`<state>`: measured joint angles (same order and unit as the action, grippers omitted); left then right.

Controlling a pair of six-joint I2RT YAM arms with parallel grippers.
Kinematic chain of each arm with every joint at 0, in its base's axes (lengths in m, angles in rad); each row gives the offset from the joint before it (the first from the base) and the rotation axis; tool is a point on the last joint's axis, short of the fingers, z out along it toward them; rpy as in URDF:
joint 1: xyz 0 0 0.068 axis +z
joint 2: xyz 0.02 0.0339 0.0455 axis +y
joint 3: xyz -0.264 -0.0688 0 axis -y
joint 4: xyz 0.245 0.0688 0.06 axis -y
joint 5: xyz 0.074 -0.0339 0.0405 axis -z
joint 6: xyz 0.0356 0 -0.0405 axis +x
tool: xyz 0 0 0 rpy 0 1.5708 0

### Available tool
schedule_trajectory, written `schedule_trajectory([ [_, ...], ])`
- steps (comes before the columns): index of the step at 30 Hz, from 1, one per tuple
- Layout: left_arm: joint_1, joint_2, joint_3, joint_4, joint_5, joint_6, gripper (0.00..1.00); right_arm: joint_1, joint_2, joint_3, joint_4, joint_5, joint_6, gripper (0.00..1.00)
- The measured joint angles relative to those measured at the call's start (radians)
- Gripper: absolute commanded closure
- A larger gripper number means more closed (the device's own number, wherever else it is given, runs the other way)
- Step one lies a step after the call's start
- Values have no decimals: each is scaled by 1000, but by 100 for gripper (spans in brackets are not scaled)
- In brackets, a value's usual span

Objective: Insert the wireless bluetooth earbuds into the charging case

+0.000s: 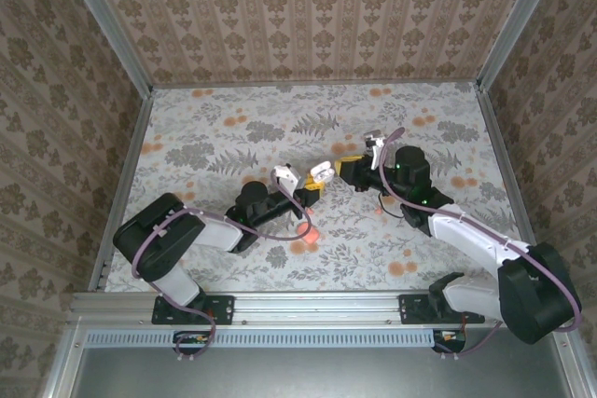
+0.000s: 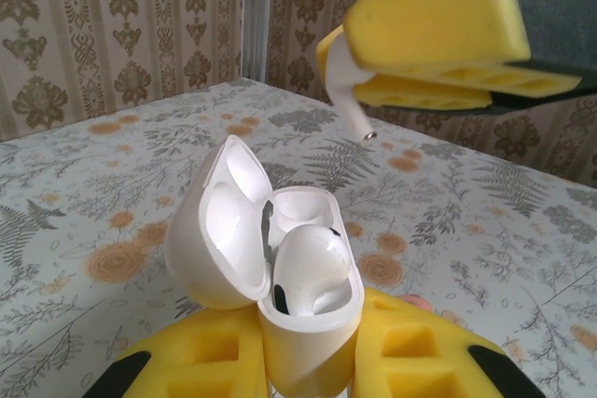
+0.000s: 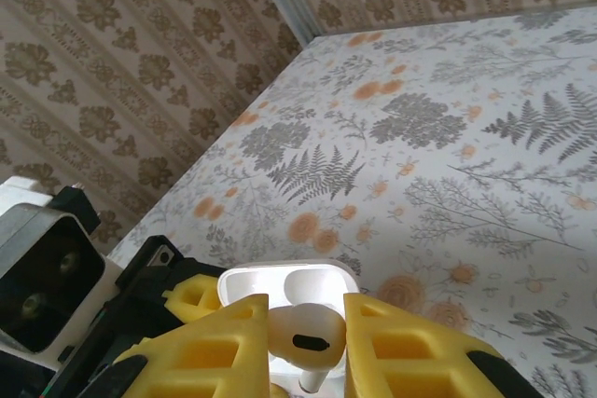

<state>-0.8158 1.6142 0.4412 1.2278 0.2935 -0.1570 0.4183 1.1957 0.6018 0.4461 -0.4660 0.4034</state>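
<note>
Right tool [image 3: 306, 322] grips earbud [image 3: 300, 340]; case [image 2: 310, 347] holds second earbud [image 2: 312, 263].

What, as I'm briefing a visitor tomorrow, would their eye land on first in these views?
The open white charging case stands out first. It is clamped in the left gripper over mid-table, with one earbud already seated in it. Just above it, the right gripper pinches the second earbud with its stem pointing down.
</note>
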Motion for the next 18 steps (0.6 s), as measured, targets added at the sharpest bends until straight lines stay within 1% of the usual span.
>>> schedule_trajectory([
  [7,5,-21,8,2,22,-24,90,16,20,32,0,-39,-23,78],
  [18,6,-34,8,0,29,-37,89,19,30,53,-27,-41,-92,78],
])
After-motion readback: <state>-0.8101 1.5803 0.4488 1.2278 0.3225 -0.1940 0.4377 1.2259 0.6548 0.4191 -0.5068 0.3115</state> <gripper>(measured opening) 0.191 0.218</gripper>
